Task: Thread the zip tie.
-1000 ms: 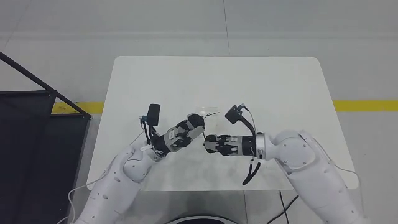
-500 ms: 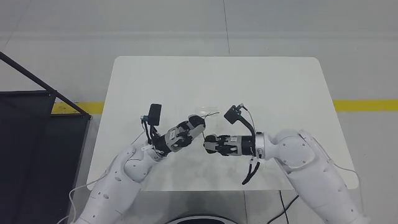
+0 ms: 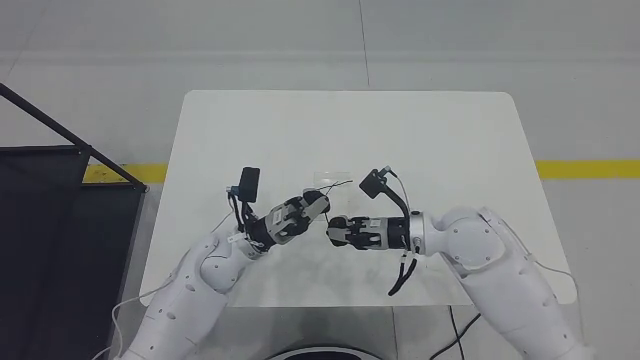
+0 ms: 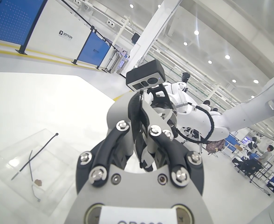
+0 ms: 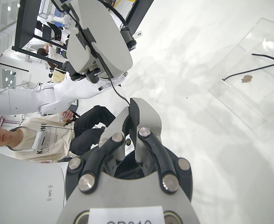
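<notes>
White table (image 3: pixel 450 130), thin black zip tie (image 4: pixel 43 146)

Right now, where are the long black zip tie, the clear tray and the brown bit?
long black zip tie (image 4: pixel 43 147), left wrist view, middle of its strap.
clear tray (image 4: pixel 20 141), left wrist view, on its rim.
brown bit (image 4: pixel 38 182), left wrist view, its middle.
</notes>
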